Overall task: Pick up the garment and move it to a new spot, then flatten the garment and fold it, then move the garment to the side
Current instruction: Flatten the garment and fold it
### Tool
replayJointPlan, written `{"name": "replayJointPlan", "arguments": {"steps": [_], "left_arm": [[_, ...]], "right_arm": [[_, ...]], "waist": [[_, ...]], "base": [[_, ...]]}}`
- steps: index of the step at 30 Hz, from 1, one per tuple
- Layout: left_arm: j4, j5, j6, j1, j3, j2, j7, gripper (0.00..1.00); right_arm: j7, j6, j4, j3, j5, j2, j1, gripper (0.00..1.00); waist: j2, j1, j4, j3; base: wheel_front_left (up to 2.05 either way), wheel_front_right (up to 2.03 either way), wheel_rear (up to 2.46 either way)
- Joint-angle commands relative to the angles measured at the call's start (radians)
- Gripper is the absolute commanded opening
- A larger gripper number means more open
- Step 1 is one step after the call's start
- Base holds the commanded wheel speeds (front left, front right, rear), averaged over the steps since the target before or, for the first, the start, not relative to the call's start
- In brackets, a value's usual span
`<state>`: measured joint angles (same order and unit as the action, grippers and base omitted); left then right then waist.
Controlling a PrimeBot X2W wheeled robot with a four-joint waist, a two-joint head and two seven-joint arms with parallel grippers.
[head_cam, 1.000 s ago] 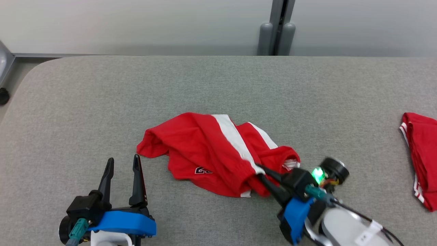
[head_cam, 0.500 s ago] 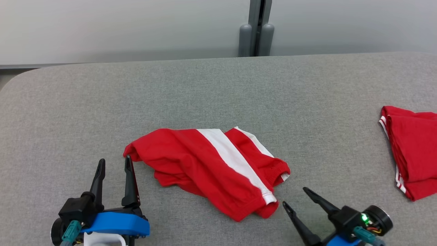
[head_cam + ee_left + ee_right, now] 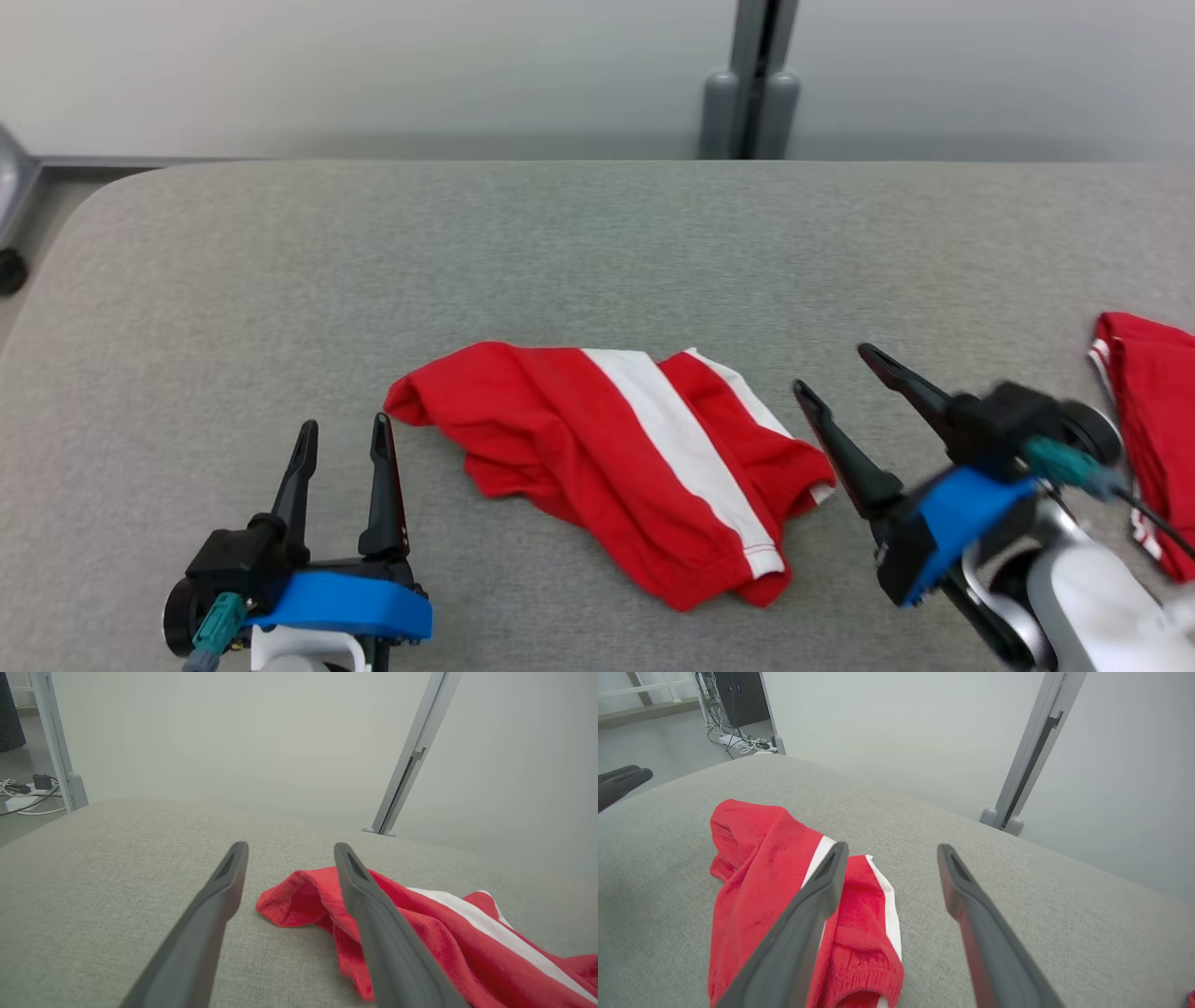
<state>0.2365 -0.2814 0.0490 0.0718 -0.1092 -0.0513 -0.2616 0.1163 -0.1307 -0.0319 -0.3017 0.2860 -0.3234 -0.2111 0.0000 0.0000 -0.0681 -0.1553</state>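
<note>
The garment (image 3: 607, 457) is a crumpled pair of red shorts with a white side stripe, lying loose on the grey table (image 3: 560, 252) near its front middle. My left gripper (image 3: 344, 431) stands open just left of its rolled left end, not touching it; in the left wrist view the garment (image 3: 420, 924) lies beside and behind the right finger. My right gripper (image 3: 836, 369) hangs open above the table just right of the garment's waistband, empty. The right wrist view shows the garment (image 3: 761, 877) to the left of and behind the left finger.
A second red garment (image 3: 1153, 420) with white trim lies folded at the table's right edge. A grey post (image 3: 752, 84) stands against the wall behind the table. The left gripper's fingers (image 3: 619, 784) show at the left edge of the right wrist view.
My right gripper let go of the garment's right end, opened, and pulled back to the right and up. The garment settled flatter on the table. The head camera swung between frames.
</note>
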Motion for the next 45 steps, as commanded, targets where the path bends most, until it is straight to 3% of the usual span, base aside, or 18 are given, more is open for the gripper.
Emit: {"name": "replayJointPlan", "arguments": {"steps": [1,9,15,27,28,29,32,38,45], "left_arm": [[-0.006,-0.002,-0.005,0.016,0.000,0.000,-0.005,1.00],[-0.018,-0.031,-0.019,0.033,-0.024,0.001,-0.005,1.00],[-0.024,-0.058,-0.038,0.031,-0.051,0.001,-0.005,1.00],[-0.031,-0.077,-0.057,0.021,-0.069,0.001,-0.005,1.00],[-0.031,-0.077,-0.058,0.023,-0.070,0.001,-0.005,1.00],[-0.031,-0.077,-0.058,0.025,-0.070,0.001,-0.005,1.00],[-0.029,-0.074,-0.056,0.031,-0.068,0.001,-0.005,1.00],[-0.026,-0.058,-0.050,0.037,-0.053,0.001,-0.005,1.00],[-0.025,-0.040,-0.041,0.032,-0.042,0.001,-0.005,1.00]], "right_arm": [[0.025,0.000,0.024,-0.017,-0.002,-0.002,-0.043,1.00],[0.199,0.000,0.299,-0.152,0.086,0.049,-0.317,1.00],[0.308,0.000,0.514,-0.177,0.110,0.083,-0.426,1.00],[0.452,0.000,0.728,-0.162,0.116,0.128,-0.490,1.00],[0.445,0.000,0.731,-0.156,0.127,0.138,-0.491,0.78],[0.437,0.000,0.730,-0.161,0.134,0.148,-0.493,0.45],[0.385,0.000,0.710,-0.181,0.146,0.150,-0.504,0.00],[0.257,0.000,0.667,-0.218,0.172,0.119,-0.546,0.00],[0.182,0.000,0.572,-0.262,0.218,0.062,-0.595,0.00]], "waist": [[0.0000,0.0000,-0.027,-0.019],[0.0000,0.0000,-0.157,-0.069],[0.0000,0.0000,-0.231,-0.083],[0.0000,0.0000,-0.268,-0.091],[0.0000,0.0000,-0.268,-0.093],[0.0000,0.0000,-0.268,-0.095],[0.0000,0.0000,-0.264,-0.100],[0.0000,0.0000,-0.233,-0.096],[0.0000,0.0000,-0.182,-0.076]], "base": [[0.00,0.00,0.00],[0.00,0.00,0.00],[0.00,0.00,0.00],[0.00,0.00,0.00],[0.00,0.00,0.00],[0.00,0.00,0.00],[0.00,0.00,0.00],[0.00,0.00,0.00],[0.00,0.00,0.00]]}}
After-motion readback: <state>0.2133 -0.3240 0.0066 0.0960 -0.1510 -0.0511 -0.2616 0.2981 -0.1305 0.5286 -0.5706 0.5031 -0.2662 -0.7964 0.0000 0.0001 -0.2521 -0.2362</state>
